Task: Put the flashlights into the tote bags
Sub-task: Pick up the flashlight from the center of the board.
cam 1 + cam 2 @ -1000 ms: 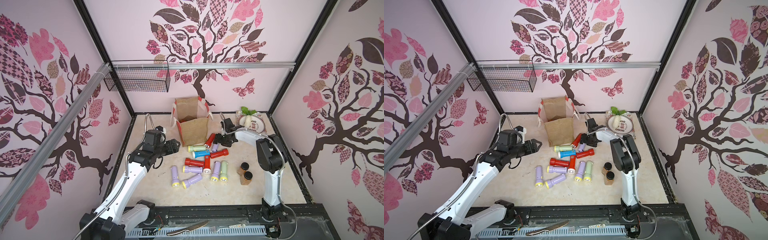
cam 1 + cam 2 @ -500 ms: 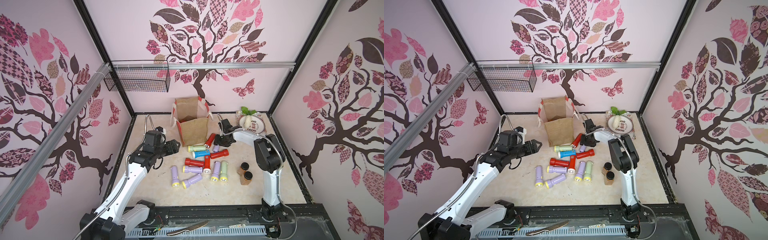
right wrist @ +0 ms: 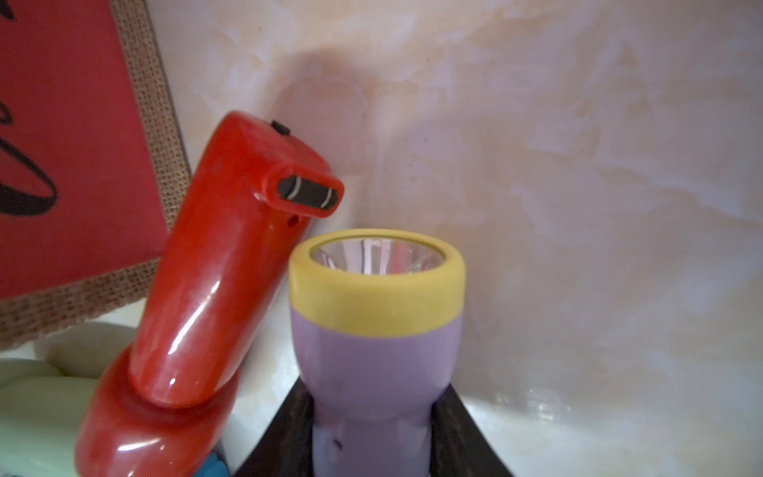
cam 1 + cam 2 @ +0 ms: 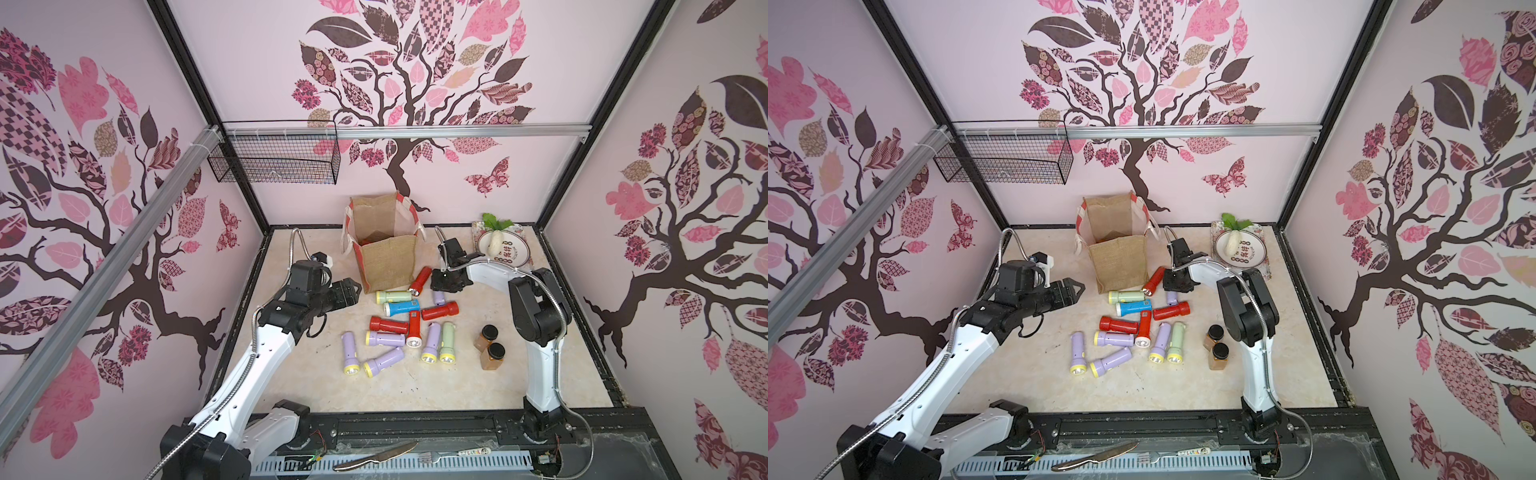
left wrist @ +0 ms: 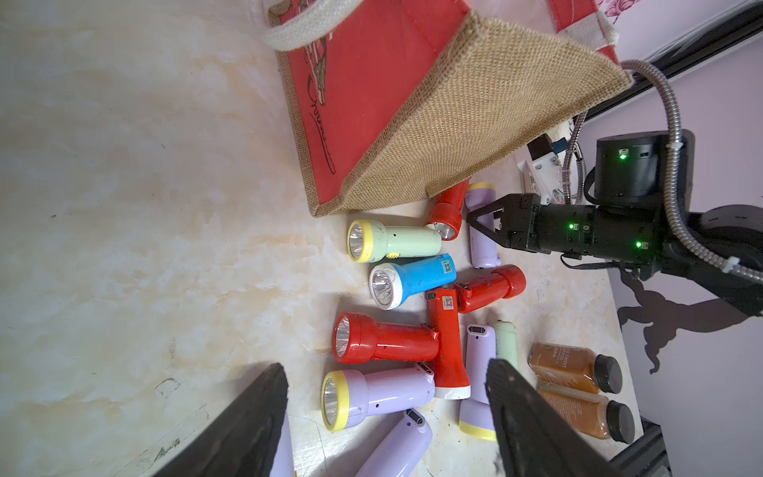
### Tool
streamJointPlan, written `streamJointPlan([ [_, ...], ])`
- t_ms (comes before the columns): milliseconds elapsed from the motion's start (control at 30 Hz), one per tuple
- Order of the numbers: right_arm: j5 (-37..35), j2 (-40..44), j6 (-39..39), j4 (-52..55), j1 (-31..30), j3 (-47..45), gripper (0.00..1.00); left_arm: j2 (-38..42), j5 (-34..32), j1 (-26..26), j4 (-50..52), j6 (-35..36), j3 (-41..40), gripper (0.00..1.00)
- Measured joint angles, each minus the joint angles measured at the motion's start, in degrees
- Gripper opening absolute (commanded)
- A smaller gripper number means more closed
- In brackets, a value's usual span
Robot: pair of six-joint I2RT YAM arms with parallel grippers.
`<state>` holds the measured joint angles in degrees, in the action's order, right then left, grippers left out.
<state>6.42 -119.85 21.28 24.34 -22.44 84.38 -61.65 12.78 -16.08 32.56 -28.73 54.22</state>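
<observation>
Your right gripper is clamped on the neck of a lilac flashlight, low over the table just beside the foot of the tote bag. Its long axis runs front to back, with the yellow-ringed head toward the rear wall. A red flashlight lies between it and the bag, close alongside. The blue flashlight carries a small square code sticker near its tail. The dark script on the bag's red panel is not readable. Your left gripper hangs spread wide, holding nothing, near the bag's other front corner. Bare table lies open behind the right gripper and in front of the other flashlights.
</observation>
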Motion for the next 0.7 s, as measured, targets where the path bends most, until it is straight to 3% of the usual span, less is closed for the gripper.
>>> streamJointPlan([
  [300,4.2,6.3,-4.9,-3.2,0.0,-7.2,0.04,0.0,3.0,0.0,-1.8,0.0,0.0,0.78],
  [700,9.8,23.4,-13.2,-4.2,0.1,-10.6,0.01,-0.4,10.7,0.0,-8.4,-2.0,0.5,0.75],
])
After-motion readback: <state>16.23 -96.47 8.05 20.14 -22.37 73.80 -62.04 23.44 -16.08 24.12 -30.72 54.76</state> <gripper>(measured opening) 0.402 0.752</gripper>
